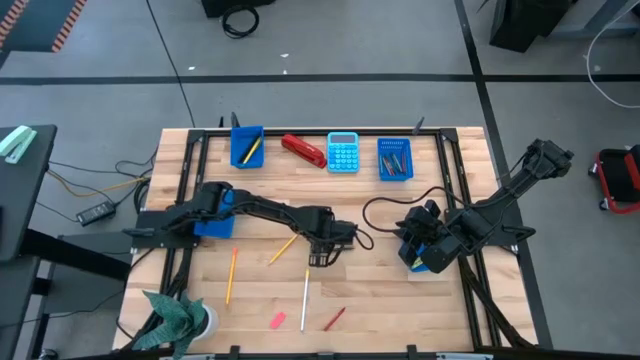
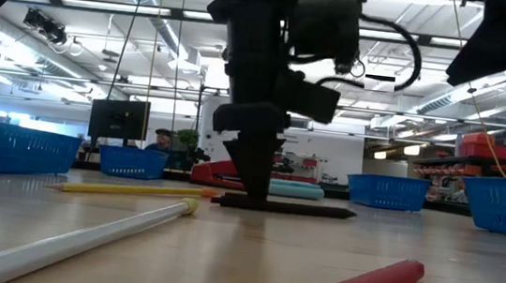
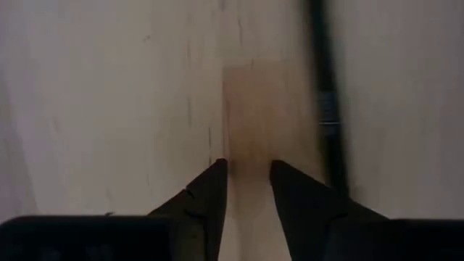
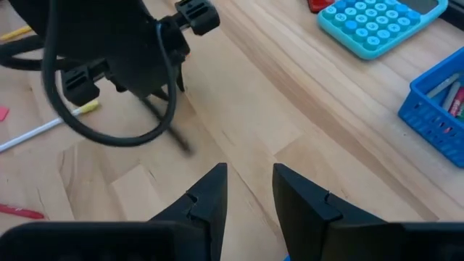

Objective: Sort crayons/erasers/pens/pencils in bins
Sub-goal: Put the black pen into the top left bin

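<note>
Left gripper (image 1: 318,262), mid-desk, fingers apart with bare wood between, black pen (image 3: 328,109) just beside: closing here risks missing or nudging it away.

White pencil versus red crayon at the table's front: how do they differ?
The white pencil is long and thin; the red crayon is shorter and thicker. The pencil lies straight front to back, the crayon slanted. Both lie loose on the table.

My left gripper (image 2: 248,174) hid part of the slim black pen (image 2: 284,206); the far blue perforated bin's (image 1: 394,158) contents were coloured pens or crayons.
</note>
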Robot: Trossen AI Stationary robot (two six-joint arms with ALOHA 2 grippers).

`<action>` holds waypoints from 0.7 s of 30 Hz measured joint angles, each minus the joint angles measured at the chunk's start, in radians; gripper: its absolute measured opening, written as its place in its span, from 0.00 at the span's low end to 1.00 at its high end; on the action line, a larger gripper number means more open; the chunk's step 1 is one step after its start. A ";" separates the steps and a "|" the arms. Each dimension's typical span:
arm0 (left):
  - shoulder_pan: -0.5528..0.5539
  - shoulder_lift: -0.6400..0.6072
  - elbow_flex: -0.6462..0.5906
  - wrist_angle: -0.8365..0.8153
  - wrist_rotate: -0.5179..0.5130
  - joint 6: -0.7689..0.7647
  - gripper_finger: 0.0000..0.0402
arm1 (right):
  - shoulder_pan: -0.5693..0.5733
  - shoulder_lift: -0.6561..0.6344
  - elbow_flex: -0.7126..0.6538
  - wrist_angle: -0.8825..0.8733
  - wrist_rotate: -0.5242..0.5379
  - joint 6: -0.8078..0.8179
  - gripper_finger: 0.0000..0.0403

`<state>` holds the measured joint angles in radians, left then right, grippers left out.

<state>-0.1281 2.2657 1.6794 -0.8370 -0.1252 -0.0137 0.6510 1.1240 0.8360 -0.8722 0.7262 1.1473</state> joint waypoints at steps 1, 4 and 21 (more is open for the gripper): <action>0.000 0.000 0.001 0.002 0.008 0.000 0.31 | 0.000 0.000 0.000 0.001 0.001 0.000 0.29; -0.005 0.006 0.021 -0.006 0.009 0.000 0.29 | -0.001 0.000 0.000 0.000 0.006 0.000 0.29; -0.056 0.017 0.214 -0.173 0.025 -0.045 0.17 | 0.000 0.000 0.000 -0.001 0.002 0.000 0.29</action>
<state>-0.1840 2.2822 1.8932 -1.0103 -0.0998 -0.0584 0.6506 1.1240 0.8362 -0.8730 0.7284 1.1473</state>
